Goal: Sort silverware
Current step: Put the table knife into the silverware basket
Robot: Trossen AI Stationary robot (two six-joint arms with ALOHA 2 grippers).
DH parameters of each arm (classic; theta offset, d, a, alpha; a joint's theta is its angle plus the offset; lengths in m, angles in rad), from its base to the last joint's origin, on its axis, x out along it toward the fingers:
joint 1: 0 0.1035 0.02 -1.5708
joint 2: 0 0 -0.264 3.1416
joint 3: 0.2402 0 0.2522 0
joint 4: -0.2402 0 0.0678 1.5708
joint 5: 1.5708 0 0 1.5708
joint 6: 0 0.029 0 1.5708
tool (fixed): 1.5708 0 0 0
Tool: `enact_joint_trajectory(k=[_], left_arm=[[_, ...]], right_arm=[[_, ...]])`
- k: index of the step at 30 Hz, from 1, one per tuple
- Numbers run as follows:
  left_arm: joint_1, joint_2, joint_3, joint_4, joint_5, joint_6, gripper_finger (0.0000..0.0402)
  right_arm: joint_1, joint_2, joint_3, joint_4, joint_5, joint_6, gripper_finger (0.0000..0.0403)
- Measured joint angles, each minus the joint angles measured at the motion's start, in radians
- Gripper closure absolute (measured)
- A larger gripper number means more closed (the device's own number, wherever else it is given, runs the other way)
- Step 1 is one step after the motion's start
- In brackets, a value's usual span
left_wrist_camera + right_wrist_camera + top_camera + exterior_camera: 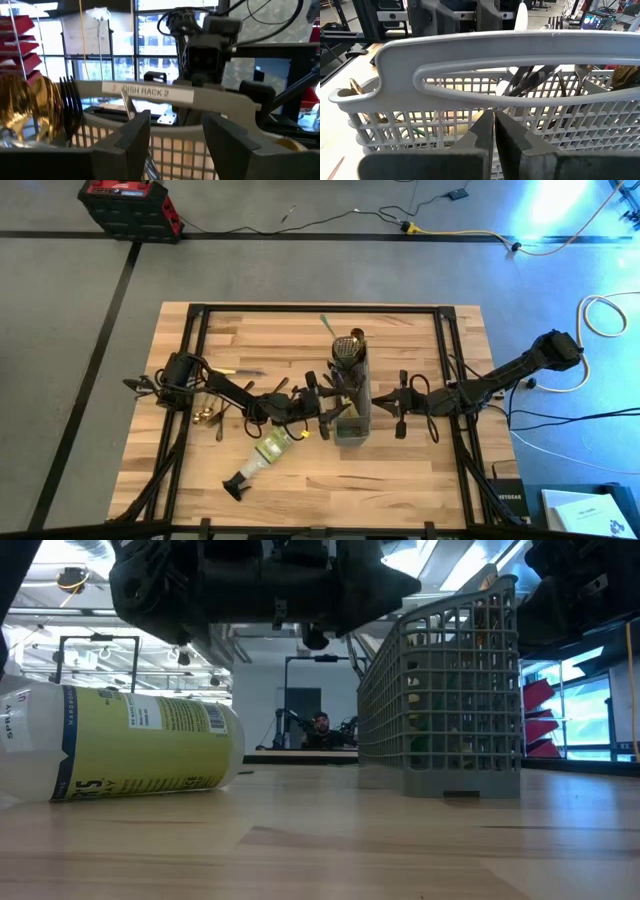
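Grey caddy, centre frame: holds silverware; loose pcs at left. Left gripper at caddy's left wall, jaws apart, empty. Right gripper at right wall, closed, empty. Spray bottle lower left.

Overhead looks straight down; the low one looks level across the table; both wrist cameras face the basket closely from opposite sides.

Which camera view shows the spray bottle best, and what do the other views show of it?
The high view shows the whole spray bottle best, lying on the table with its black nozzle. The low view shows only its labelled body close up. Neither wrist view shows it.
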Motion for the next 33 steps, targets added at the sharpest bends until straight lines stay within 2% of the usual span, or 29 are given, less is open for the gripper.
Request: enact_joint_trajectory(k=[5, 10, 14, 17, 19, 22, 27, 30, 31, 33], left_arm=[[-0.005, -0.059, 0.0, -0.105, 0.004, 0.095, 0.0235], [-0.037, -0.139, 0.0, -0.226, -0.005, 0.273, 0.0235], [-0.086, -0.228, 0.0, -0.337, -0.114, 0.433, 0.0235], [-0.131, -0.305, 0.0, -0.432, -0.257, 0.546, 0.0235], [-0.155, -0.366, -0.005, -0.521, -0.338, 0.556, 0.0235], [-0.162, -0.482, -0.031, -0.749, -0.387, 0.444, 0.0235], [-0.107, -0.69, -0.128, -1.138, -0.399, 0.102, 0.0235], [-0.034, -0.809, -0.195, -1.461, -0.403, -0.148, 0.0235], [0.001, -0.841, -0.209, -1.589, -0.388, -0.252, 0.0235], [0.082, -0.89, -0.225, -1.807, -0.288, -0.428, 0.0235]], right_arm=[[0.0, 0.0, 0.0, 0.001, 0.0, 0.0, 0.0403], [0.0, 0.0, 0.0, -0.001, 0.0, 0.0, 0.0403], [0.0, 0.0, 0.0, 0.0, -0.001, 0.0, 0.0403], [0.0, 0.0, 0.0, -0.002, -0.001, 0.013, 0.0403], [0.0, 0.0, 0.0, -0.006, -0.002, 0.016, 0.0403], [0.0, 0.0, 0.0, -0.008, -0.002, 0.016, 0.0403], [0.0, 0.0, 0.0, -0.007, -0.002, 0.018, 0.0403], [0.0, 0.0, 0.0, -0.007, -0.002, 0.018, 0.0403], [0.0, 0.0, 0.0, -0.006, -0.003, 0.018, 0.0403], [0.0, 0.0, 0.0, -0.006, -0.003, 0.018, 0.0403]])
